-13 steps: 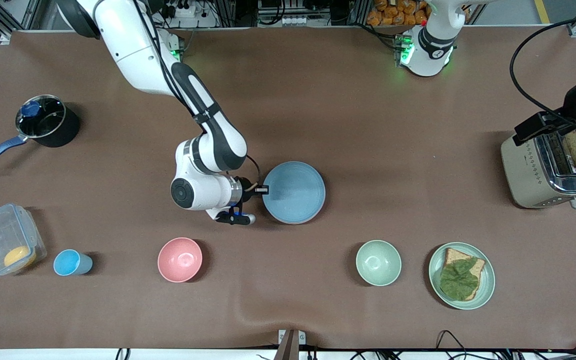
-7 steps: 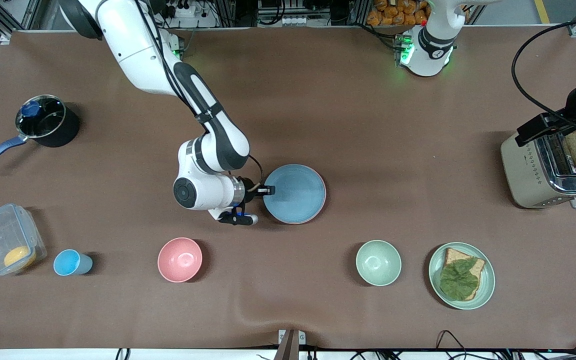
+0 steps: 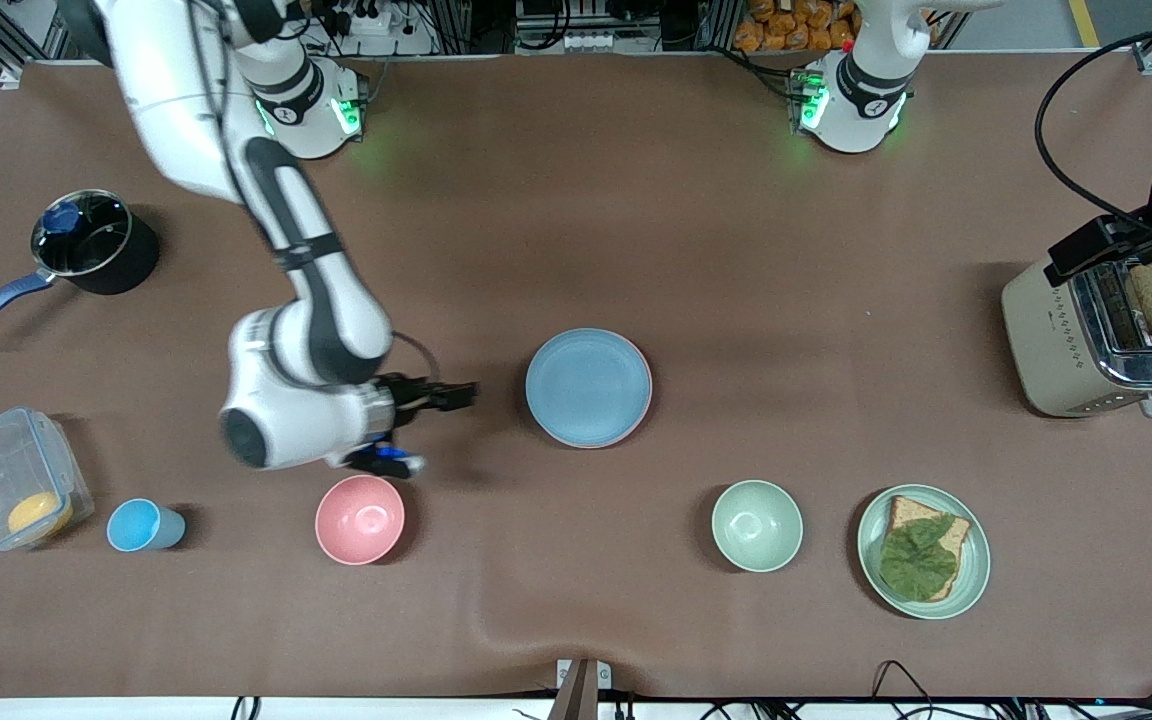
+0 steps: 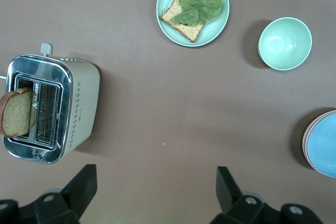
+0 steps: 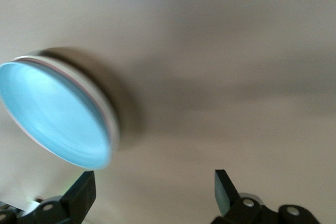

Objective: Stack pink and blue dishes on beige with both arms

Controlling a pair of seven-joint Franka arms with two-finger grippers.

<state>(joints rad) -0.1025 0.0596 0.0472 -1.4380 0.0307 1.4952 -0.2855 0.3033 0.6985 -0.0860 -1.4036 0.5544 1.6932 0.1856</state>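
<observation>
The light blue plate (image 3: 588,387) lies flat at mid-table on top of the pink plate, of which only a thin rim (image 3: 648,392) shows. The blue plate (image 5: 55,111) also shows in the right wrist view. Nothing of the beige plate shows in the front view. My right gripper (image 3: 464,395) hovers low beside the stack, toward the right arm's end of the table. It is open, empty and apart from the plates (image 5: 154,178). My left gripper (image 4: 156,176) waits open and empty, high over the toaster's end of the table. The stack (image 4: 324,145) sits at the edge of the left wrist view.
A pink bowl (image 3: 359,519), blue cup (image 3: 141,526), green bowl (image 3: 757,525) and green plate with toast and a leaf (image 3: 923,551) line the edge nearest the front camera. A toaster (image 3: 1086,345), a black pot (image 3: 94,240) and a plastic container (image 3: 11,490) stand at the ends.
The right gripper has let go of the blue plate, which now rests on the pink one. It has drawn back toward the right arm's end. The left arm barely moved.
</observation>
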